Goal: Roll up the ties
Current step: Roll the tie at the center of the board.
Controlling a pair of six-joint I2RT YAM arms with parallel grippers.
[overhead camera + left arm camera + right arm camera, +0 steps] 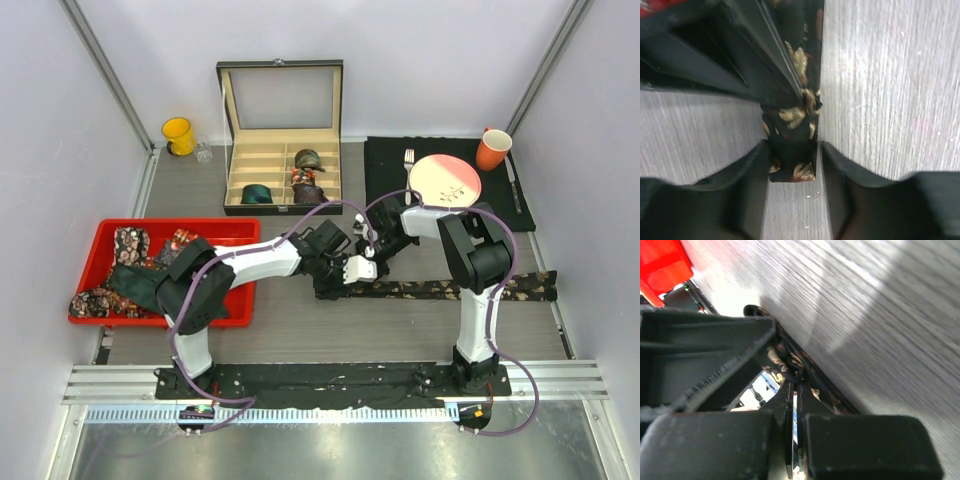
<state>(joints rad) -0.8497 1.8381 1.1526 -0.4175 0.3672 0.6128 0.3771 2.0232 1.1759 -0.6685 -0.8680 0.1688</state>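
Grey desk (400, 330) fills the frame, with a red tray (225, 230) of loose ties (130, 245) at left and an open box (280, 100) at the top. One floral tie (450, 289) lies stretched right of centre. The left jaws stand open astride its left end, and the right jaws are closed just above.

In the top view the left tool (333, 283) and right tool (358, 272) crowd over one end of the laid-out tie (420, 289) and hide it, and the right arm (470, 255) crosses the strip farther along. The left arm (205, 285) covers part of the ties (110, 298) heaped in the red bin (228, 231). The left wrist view is blurred, and a dark body (715, 55) hides the tie's far run. In the right wrist view, whether the pressed-together fingers (865, 440) pinch fabric cannot be told.
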